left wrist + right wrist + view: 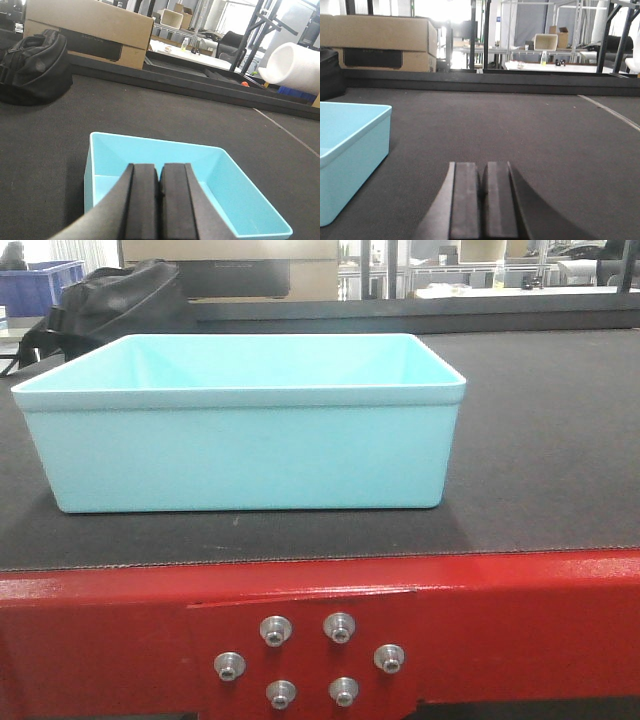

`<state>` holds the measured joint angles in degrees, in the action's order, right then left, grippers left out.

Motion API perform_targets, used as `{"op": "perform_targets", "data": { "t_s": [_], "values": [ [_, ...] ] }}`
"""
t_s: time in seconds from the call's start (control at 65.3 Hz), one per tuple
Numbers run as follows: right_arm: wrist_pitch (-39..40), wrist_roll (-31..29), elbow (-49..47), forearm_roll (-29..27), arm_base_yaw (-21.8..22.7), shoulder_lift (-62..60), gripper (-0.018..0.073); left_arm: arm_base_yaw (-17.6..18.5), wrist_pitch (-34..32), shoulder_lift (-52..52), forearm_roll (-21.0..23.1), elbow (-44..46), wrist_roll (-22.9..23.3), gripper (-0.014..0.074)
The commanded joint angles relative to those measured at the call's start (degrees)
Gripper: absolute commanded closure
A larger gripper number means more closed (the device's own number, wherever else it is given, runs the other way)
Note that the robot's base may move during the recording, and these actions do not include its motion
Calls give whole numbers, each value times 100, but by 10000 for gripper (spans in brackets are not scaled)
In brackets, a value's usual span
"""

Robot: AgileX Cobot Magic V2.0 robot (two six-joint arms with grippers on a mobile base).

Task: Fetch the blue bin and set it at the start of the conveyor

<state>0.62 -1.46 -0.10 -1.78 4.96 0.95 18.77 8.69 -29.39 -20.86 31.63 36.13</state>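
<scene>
Spreading across every view was the conveyor start (540, 440), its dark grey belt running back to a raised black edge, with the glossy red frame (520, 610) and its six-bolt plate (305, 658) along the near side in the front view. On that belt, close behind the red frame, the blue bin (240, 425) sat flat and upright, empty as far as its inside showed. Judging by that, the placing looked done; what seemed left was only for the arms to draw clear.

Neither claw held anything. The left gripper (160, 205) hung above the bin's open top with its dark pads pressed together, not touching the walls as far as could be seen. The right gripper (484, 200), pads likewise closed, sat low over bare belt, the bin's corner off to its left.

Only the front view showed the red frame and bolts, and no arm appeared there. The wrist views alone gave the claws; every view showed a cardboard box (90, 32) and a black bag (32, 67) beyond the belt.
</scene>
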Motion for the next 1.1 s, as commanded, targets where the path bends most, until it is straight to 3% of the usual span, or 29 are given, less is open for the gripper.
{"op": "perform_targets", "data": {
  "t_s": [0.0,0.368,1.088],
  "values": [
    [-62,24,10,-32,7,-95,721,25,-96,21,-27,-14,46,707],
    [-62,24,10,24,-368,-95,721,25,-121,21,-27,-14,46,707],
    [-62,24,10,24,-384,-95,721,25,-121,21,-27,-14,46,707]
  ]
}}
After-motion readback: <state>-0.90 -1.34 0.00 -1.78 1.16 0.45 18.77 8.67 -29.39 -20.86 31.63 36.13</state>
